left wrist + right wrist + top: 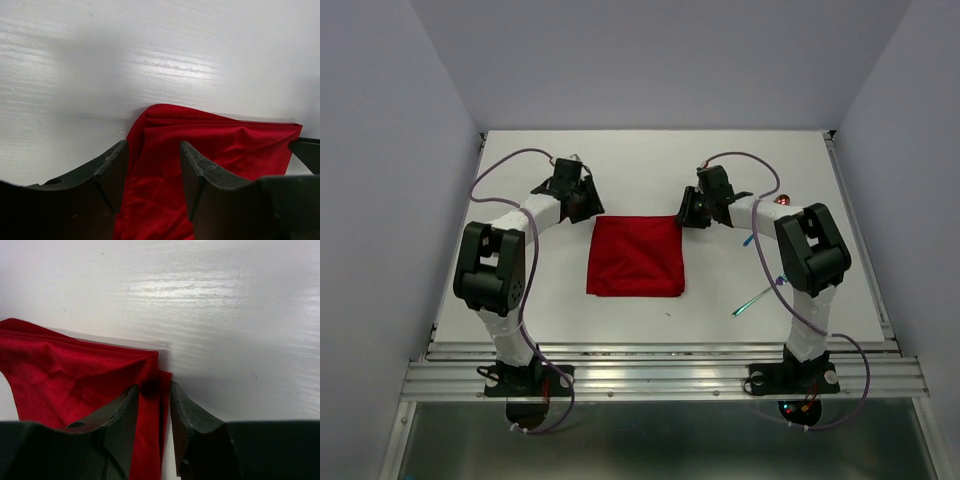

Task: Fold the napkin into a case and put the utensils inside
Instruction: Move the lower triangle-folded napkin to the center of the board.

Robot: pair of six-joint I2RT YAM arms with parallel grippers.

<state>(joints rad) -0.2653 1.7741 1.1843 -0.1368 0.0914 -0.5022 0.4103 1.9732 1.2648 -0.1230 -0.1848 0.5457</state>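
Top external view: red napkin (635, 256) lay flat mid-table (520, 300). My left pincer (152, 150) stood spread astride its far left corner. My right pincer (154, 387) was narrow around the far right corner; I couldn't tell if it pinched. Fork (757, 296) lay apart, right of the napkin.

- In the top view, the far right corner of the napkin (636, 256) is hidden under the right hand (690, 212).
- Both wrist views cut the napkin off at the bottom edge.
- Whether the right hand pinches the napkin is unclear.
- The spoon (781, 200) shows only its bowl and the end of its handle, with most of its handle behind the right arm (802, 240).
- The tines of the fork (756, 299) are too small to make out.
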